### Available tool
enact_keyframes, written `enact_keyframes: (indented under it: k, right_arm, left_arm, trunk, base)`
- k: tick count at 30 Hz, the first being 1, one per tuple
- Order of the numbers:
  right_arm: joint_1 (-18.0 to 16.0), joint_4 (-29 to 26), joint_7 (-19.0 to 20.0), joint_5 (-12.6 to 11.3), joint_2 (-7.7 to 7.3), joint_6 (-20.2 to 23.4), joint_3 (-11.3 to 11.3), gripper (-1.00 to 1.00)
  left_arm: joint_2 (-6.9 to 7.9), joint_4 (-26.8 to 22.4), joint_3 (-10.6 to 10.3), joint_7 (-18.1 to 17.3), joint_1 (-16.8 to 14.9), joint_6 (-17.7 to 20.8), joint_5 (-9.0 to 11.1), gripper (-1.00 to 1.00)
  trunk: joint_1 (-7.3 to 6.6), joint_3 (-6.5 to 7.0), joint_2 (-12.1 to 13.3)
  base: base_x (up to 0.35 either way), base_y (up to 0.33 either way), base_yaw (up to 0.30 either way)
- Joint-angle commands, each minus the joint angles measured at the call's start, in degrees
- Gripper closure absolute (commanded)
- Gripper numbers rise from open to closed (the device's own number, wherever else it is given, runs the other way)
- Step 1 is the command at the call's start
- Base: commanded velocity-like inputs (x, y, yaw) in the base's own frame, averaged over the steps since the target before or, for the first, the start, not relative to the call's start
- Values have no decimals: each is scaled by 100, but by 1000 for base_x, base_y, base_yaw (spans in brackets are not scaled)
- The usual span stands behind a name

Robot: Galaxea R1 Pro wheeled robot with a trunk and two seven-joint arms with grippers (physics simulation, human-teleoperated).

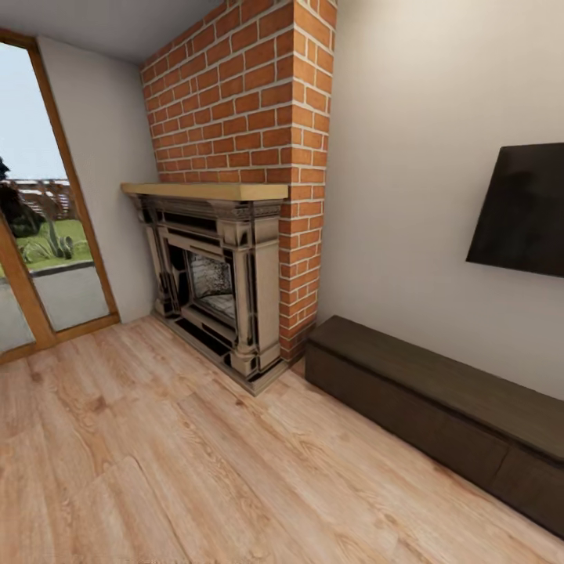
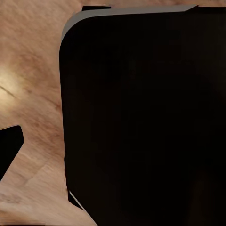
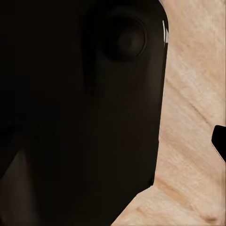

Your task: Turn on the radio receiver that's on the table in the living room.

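A room corner is shown from the head view: a brick chimney [image 1: 243, 117] with an ornate fireplace [image 1: 219, 282] under a wooden mantel [image 1: 205, 191], a glazed door [image 1: 39, 204] at the left giving onto a garden, a dark wall screen [image 1: 523, 210] at the right, and a long dark cabinet [image 1: 439, 407] set on the wood floor [image 1: 157, 462] against the wall below the screen. The radio and its table are not among the things seen here, so their position cannot be given; the robot is judged to be on its way, with the head turned toward the wrong part of the room. In each wrist view a large dark robot body panel [image 2: 146, 117] is seen close to the camera over pale wood floor, with a small dark tip [image 2: 9, 146] at the picture's edge, possibly a finger. Whether either gripper is open or closed cannot be told. Nothing of the task is judged done: the table is yet to be found and approached, the radio reached, and its switch operated.
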Motion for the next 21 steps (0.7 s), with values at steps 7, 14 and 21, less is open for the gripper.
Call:
enact_keyframes:
  k: [7,14,21]
  right_arm:
    - [0,-3,0,-4,0,-3,0,-100]
    - [0,0,0,-6,0,-8,0,-100]
    - [0,0,0,-6,0,-9,0,-100]
  left_arm:
    - [3,-6,0,-6,0,0,82,-100]
    - [8,-11,-6,-9,0,-20,352,-100]
    - [9,-11,-7,-9,0,-26,398,-100]
  trunk:
    - [0,0,0]
    - [0,0,0]
    - [0,0,0]
  base:
    - [0,0,271]
    - [0,0,271]
    - [0,0,271]
